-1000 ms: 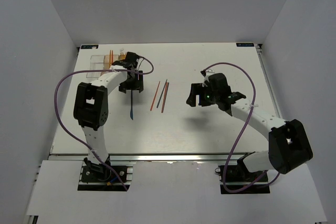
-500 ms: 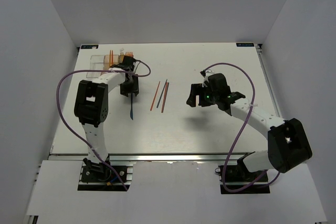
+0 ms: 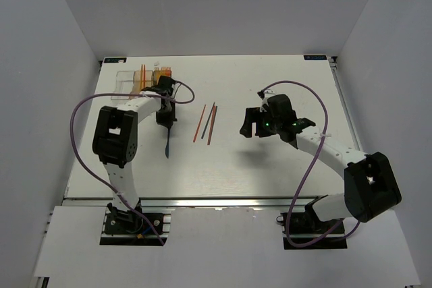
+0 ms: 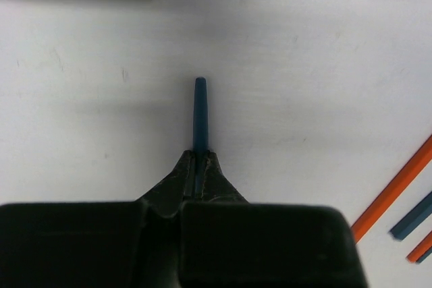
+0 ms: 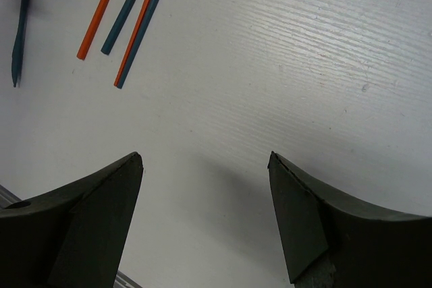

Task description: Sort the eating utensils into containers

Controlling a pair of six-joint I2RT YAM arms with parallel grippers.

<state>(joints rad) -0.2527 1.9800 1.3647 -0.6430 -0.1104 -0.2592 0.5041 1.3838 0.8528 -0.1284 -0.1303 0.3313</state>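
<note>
A dark blue utensil (image 4: 200, 109) sits pinched in the left hand (image 4: 199, 161), orange and blue sticks (image 3: 206, 123) bunched just beside, containers (image 3: 128, 79) at the far-left corner

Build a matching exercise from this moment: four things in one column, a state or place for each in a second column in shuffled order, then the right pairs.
Column one:
1. left gripper
2. right gripper
3. loose sticks
4. containers

Column two:
A. lying on the table between the two arms
B. open, holding nothing
C. shut on a dark blue utensil
D. at the table's far left corner

Pairs: 1-C, 2-B, 3-A, 4-D
</note>
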